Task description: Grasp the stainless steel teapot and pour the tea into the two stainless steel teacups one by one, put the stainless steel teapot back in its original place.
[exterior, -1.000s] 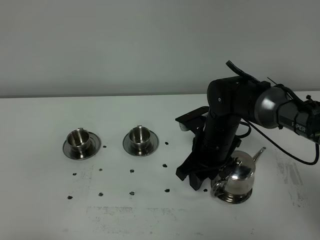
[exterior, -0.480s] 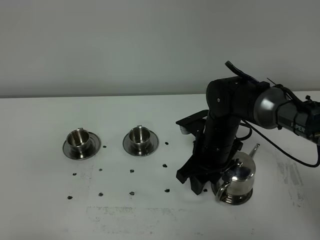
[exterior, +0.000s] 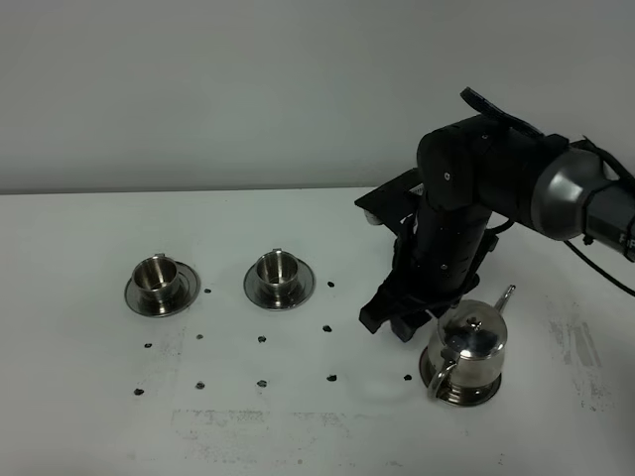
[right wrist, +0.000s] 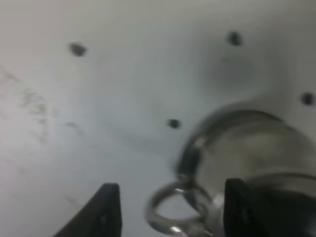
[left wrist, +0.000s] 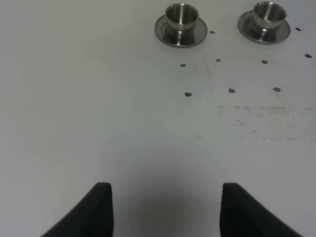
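We find the stainless steel teapot (exterior: 468, 345) upright on its saucer (exterior: 474, 399), front right of the surface. Both jaws stand apart and empty, the right just beside it. We judge it rigid and slippery; grip the loop handle (right wrist: 152, 207).

The high camera looks down over the whole tabletop (exterior: 79, 426). The right wrist camera hangs close above the teapot (right wrist: 247, 143). The left wrist camera, well apart from the teapot, shares the teacups (left wrist: 181, 17).
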Motion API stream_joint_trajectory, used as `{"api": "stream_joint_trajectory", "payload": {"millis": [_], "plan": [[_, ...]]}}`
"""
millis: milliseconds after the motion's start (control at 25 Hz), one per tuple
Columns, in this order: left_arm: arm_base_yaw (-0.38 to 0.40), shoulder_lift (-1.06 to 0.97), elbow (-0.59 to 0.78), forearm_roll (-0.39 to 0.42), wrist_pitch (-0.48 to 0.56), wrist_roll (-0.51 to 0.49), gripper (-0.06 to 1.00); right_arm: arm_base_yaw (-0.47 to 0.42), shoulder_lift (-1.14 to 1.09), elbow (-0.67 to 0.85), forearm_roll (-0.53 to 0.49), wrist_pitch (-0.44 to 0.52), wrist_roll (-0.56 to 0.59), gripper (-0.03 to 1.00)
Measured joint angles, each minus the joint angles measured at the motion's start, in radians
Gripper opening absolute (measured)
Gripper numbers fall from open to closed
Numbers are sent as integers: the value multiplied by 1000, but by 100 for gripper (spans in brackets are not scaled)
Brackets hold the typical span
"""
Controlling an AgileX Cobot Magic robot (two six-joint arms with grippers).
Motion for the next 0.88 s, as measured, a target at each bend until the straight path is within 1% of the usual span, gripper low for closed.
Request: {"api": "stream_joint_trajectory", "payload": {"millis": [120,400,480,680,760,880], "plan": [[0,0,0,0,0,0,54,0,-42,0,-47,30,71,48],[0,0,0,0,0,0,54,0,-164,4,-80,48,218,48],[0,0,0,0,0,0,54,0,-204,32,-80,47,259,48],[0,0,0,0,0,0,54,0,-277,194,-86,51,353,48],[0,0,0,0,0,0,54,0,-295,245,-67,20,384,48],[0,0,0,0,0,0,54,-3,-300,298,-25,-107,412,48]]}}
